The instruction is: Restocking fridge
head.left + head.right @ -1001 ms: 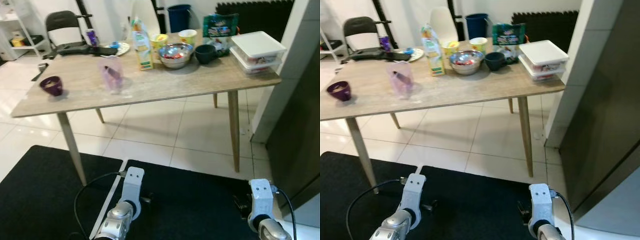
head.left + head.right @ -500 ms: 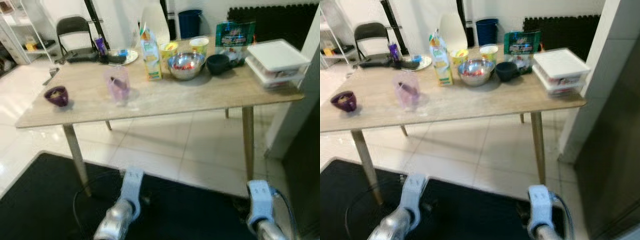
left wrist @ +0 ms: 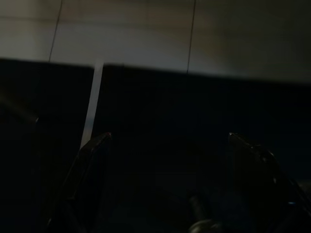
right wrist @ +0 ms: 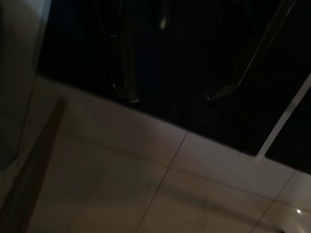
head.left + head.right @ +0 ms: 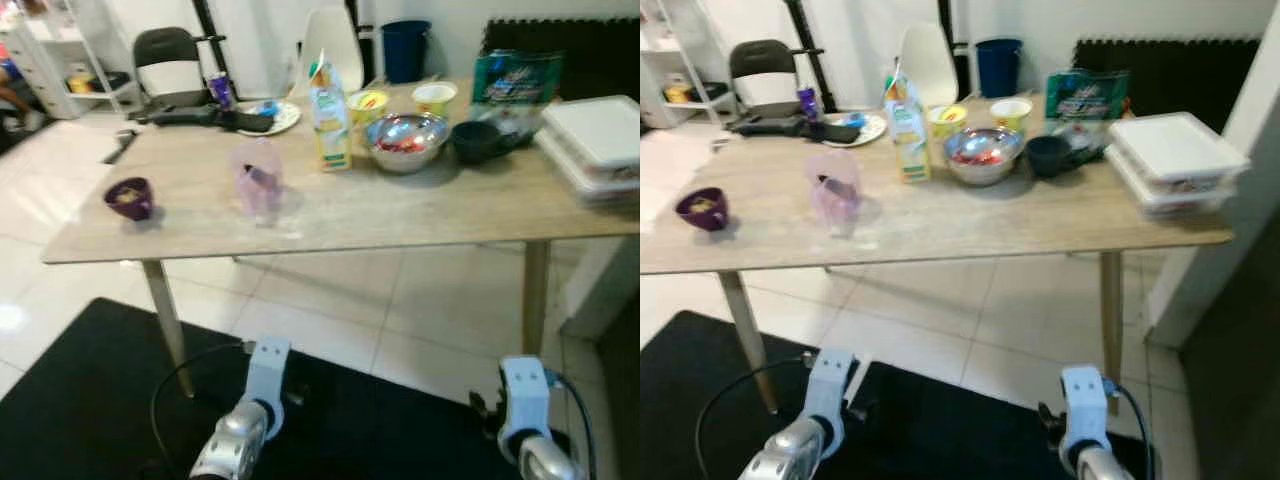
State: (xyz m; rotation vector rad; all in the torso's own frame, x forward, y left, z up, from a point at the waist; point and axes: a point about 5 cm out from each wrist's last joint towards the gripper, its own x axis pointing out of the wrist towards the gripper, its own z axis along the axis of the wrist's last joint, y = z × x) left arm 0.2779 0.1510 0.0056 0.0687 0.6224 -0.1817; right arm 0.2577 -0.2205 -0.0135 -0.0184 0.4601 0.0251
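the likeliest things to go into the fridge stand at the far side of the wooden table (image 5: 940, 235): the upright juice carton (image 5: 906, 130), long axis vertical, just beside the steel bowl (image 5: 983, 155), with two stacked white lidded containers (image 5: 1175, 160) at the robot's right end. all of it lies ahead of and well above both arms, which hang low over the black mat (image 5: 90, 400). the left gripper (image 3: 167, 145) is spread and empty; the right gripper (image 4: 170, 94) is likewise parted, holding nothing. by my reading the right arm is nearer the containers, and the carton sits nearer the left one.
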